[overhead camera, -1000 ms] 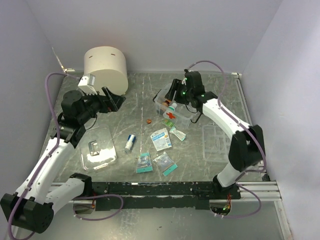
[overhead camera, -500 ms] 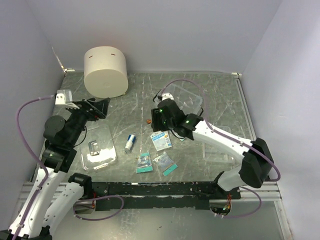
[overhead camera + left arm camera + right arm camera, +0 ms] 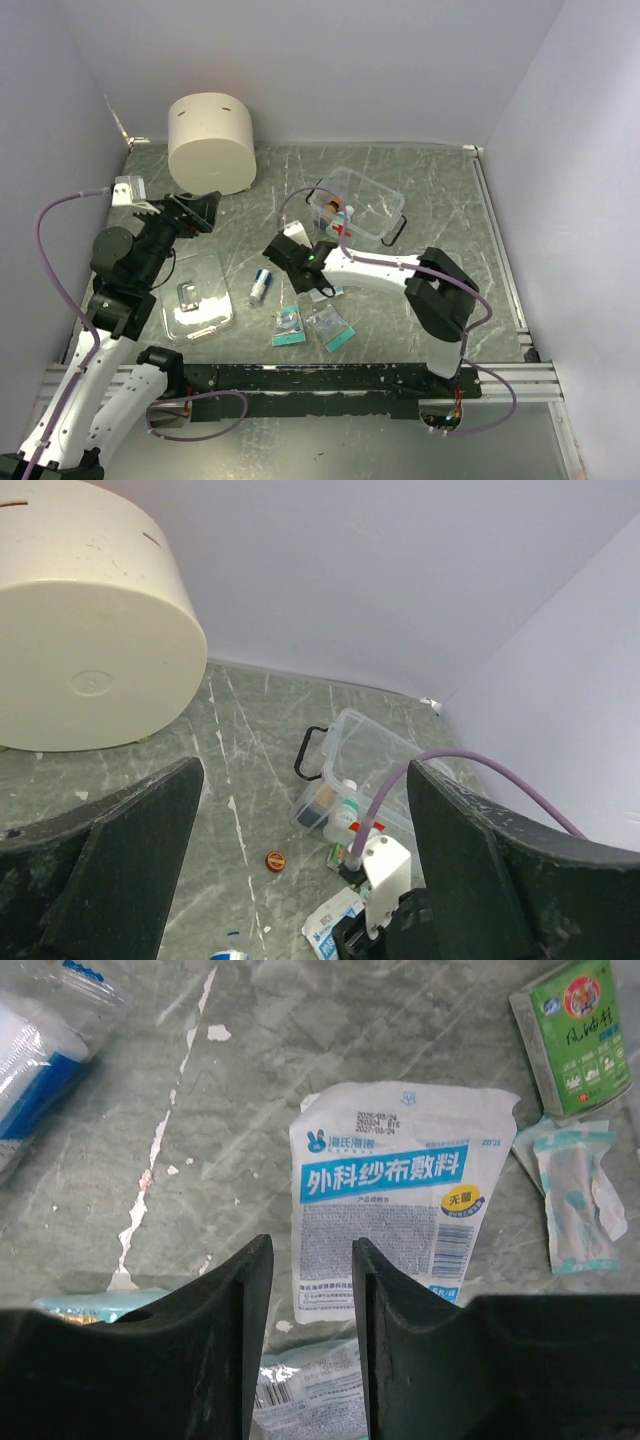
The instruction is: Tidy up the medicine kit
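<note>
A grey-green table, veined in white like marble, is seen under pale lilac walls. A red cross is shown on the clear medicine kit, whose handle is black. A cylinder is pictured in cream, a white packet banded in blue, and a green sachet lettered in white.

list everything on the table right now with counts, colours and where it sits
medicine kit: one, clear with red cross and black handle, open, back centre
clear lid: one, front left
cylinder: one, cream, back left
gauze packet: one, white and blue, under the right gripper
green packet: one, beside the gauze packet
teal packets: at least two, front centre
small tube: one, white and blue, right of the lid
cap: one, orange, near the kit
left gripper: open, empty, raised on the left
right gripper: closing, low over the gauze packet
</note>
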